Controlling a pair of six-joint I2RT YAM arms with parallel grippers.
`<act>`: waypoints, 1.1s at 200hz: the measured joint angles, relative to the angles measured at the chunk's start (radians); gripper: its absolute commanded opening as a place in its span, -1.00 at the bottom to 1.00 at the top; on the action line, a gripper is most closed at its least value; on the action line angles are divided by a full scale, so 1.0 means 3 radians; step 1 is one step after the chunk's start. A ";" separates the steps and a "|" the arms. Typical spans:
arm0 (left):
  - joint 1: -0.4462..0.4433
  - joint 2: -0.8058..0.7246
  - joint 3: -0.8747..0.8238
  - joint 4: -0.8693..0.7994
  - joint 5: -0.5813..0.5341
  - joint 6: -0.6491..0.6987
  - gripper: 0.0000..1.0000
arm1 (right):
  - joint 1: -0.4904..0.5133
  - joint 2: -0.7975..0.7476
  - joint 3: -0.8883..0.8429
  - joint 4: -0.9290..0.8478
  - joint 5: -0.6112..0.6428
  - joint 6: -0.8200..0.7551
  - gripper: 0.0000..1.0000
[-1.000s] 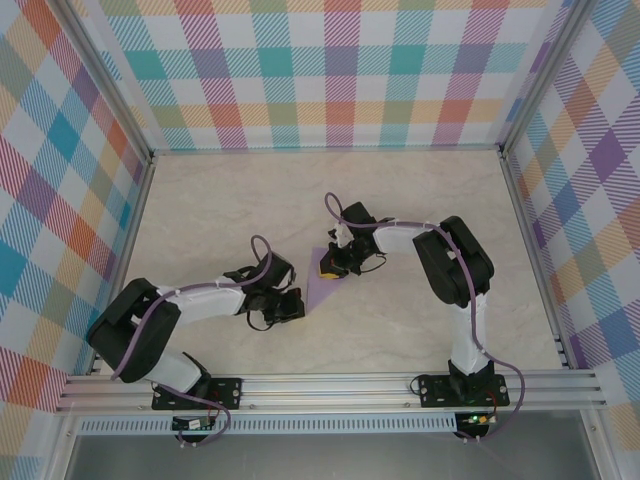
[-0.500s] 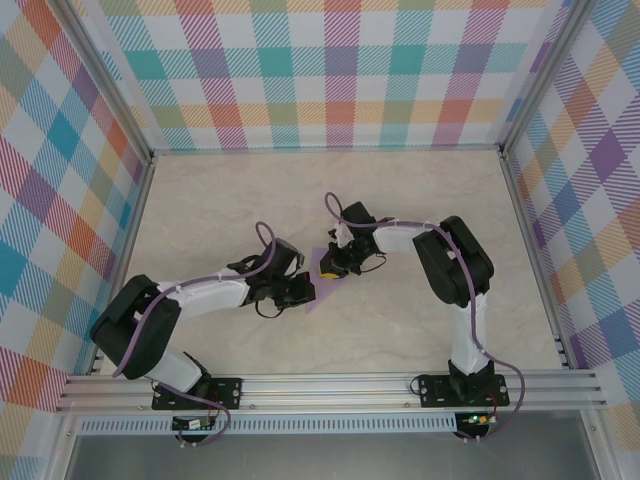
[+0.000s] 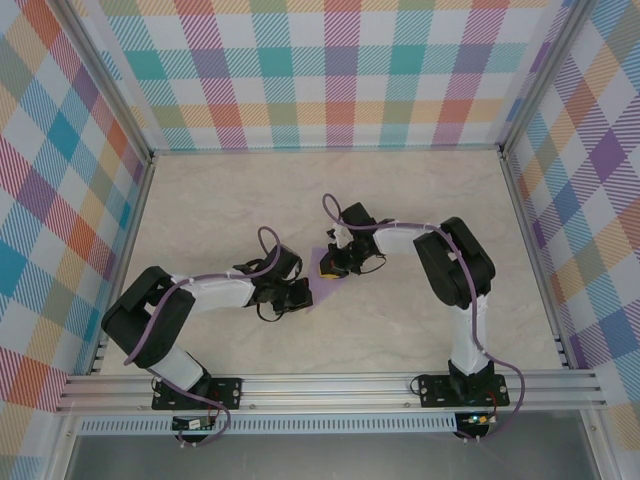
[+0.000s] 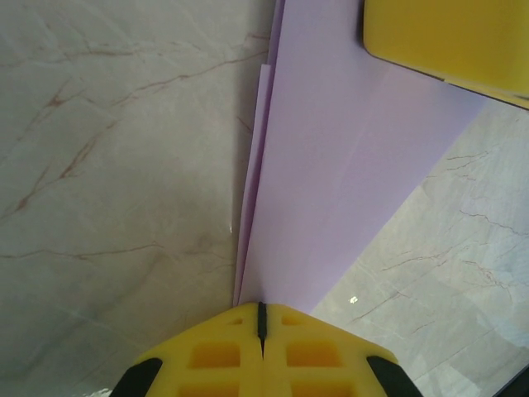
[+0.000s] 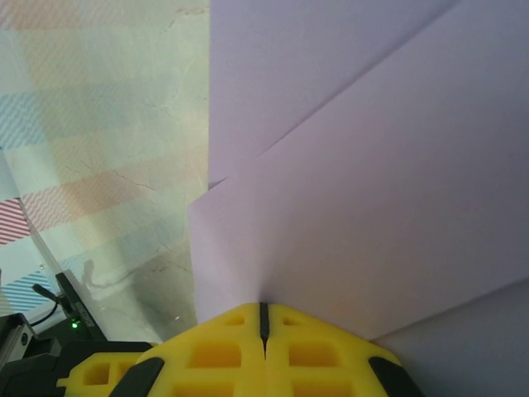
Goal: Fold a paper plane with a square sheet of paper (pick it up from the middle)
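Observation:
The lavender sheet of paper [image 3: 322, 287] lies folded in a narrow, pointed wedge at the table's middle. My left gripper [image 3: 299, 293] is shut, its yellow tips resting on the wedge's near-left end; in the left wrist view the paper [image 4: 347, 165] runs away from the left gripper [image 4: 261, 309], with layered edges along its left side. My right gripper [image 3: 330, 266] is shut too and bears on the far end. In the right wrist view overlapping flaps of the paper [image 5: 372, 165] spread out from the right gripper [image 5: 263, 309]. Its yellow fingers [image 4: 446, 33] show in the left wrist view.
The marble-patterned table [image 3: 220, 210] is walled by plaid panels on three sides, with aluminium posts [image 3: 140, 160] at the corners. A metal rail [image 3: 330, 385] along the near edge carries both arm bases. The two arms reach inward and meet at the paper.
My left gripper has slid up and to the right, onto the paper's near end, and its elbow has swung in. The right gripper has stayed in place on the paper.

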 measured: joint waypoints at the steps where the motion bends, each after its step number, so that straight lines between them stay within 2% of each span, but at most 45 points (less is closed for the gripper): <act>1: 0.0000 -0.0001 -0.0003 0.0003 0.0000 0.0000 -1.00 | 0.0000 -0.0001 -0.0003 0.0001 0.0000 -0.0004 -1.00; 57: 0.0001 -0.0011 -0.0023 0.0029 0.0001 0.0000 -1.00 | 0.0112 -0.0299 -0.0137 0.0089 -0.0056 -0.0078 -1.00; 114: 0.0001 -0.0015 -0.0023 0.0027 0.0001 0.0000 -1.00 | 0.0367 -0.0327 -0.0312 0.0104 -0.0025 0.0000 -1.00; 220: 0.0001 -0.0023 -0.0033 0.0024 0.0000 -0.0001 -1.00 | 0.0354 -0.0161 -0.0183 -0.0065 0.0146 -0.0019 -1.00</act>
